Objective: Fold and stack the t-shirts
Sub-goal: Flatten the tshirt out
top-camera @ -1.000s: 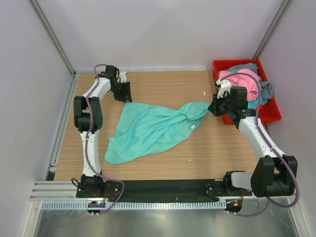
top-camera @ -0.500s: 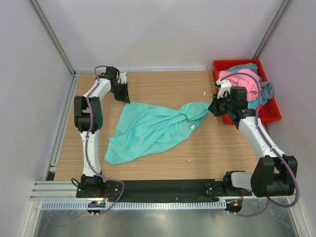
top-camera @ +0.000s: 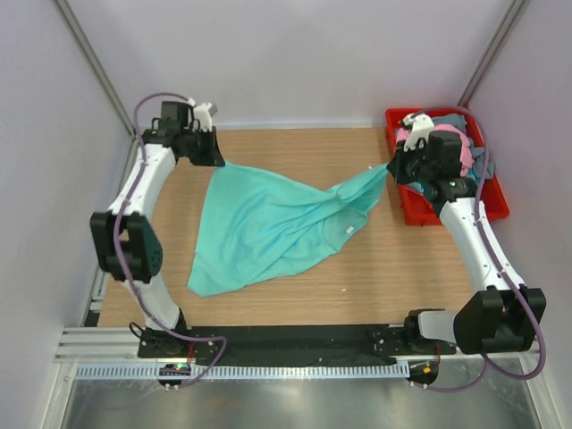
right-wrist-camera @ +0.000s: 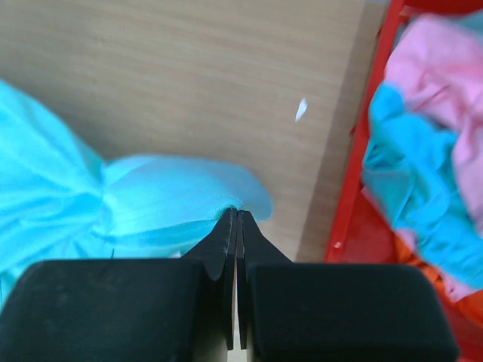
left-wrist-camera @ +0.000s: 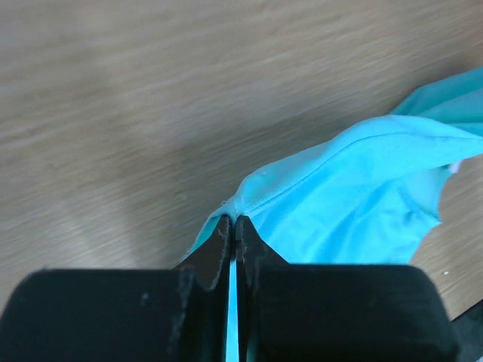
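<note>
Teal t-shirt soft matt cloth (creased); table matt wood-grain; bin glossy plastic.

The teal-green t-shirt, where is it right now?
In the top view, the teal-green t-shirt drapes across the table, its far corners pinched by the left gripper and right gripper, left of the red bin.

Teal t-shirt — its pinched corners hidden between the fingers.
</note>
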Controlling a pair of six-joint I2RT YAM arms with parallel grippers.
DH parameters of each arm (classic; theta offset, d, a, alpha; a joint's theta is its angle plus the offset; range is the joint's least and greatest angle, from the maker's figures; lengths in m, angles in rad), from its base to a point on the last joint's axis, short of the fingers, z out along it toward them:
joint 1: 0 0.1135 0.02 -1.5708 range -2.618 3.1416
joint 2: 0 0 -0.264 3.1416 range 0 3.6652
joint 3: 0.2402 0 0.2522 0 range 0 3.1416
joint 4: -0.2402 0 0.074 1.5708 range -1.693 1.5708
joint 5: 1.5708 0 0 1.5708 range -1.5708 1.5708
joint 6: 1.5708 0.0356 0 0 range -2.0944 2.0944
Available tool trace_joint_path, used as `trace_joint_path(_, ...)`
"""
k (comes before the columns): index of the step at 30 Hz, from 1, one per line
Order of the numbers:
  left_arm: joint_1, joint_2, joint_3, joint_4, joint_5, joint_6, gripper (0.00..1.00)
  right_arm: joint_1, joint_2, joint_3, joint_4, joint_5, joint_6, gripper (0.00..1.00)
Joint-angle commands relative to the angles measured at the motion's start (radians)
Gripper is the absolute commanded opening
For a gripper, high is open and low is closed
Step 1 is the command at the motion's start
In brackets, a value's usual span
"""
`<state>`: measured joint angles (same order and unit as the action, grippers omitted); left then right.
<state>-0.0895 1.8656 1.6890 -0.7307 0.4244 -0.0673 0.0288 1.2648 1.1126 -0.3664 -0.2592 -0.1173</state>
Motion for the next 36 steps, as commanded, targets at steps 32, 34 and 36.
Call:
trace_joint_path(32,0.004,-0.866,0.109,-0.038,-0.237,0.156,0.00,-0.015,-0.234,0.694,-0.190,0.205,-0.018,0.01)
trace_joint_path(34,0.004,-0.855,0.074,-0.006,-0.253,0.164,0.00,-0.015,-0.194,0.701,-0.190,0.212,-0.022,0.01)
trace_joint_path(36,0.004,-0.839,0.038,0.022,-0.254,0.165,0.00,-0.015,-0.173,0.685,-0.180,0.212,-0.018,0.01)
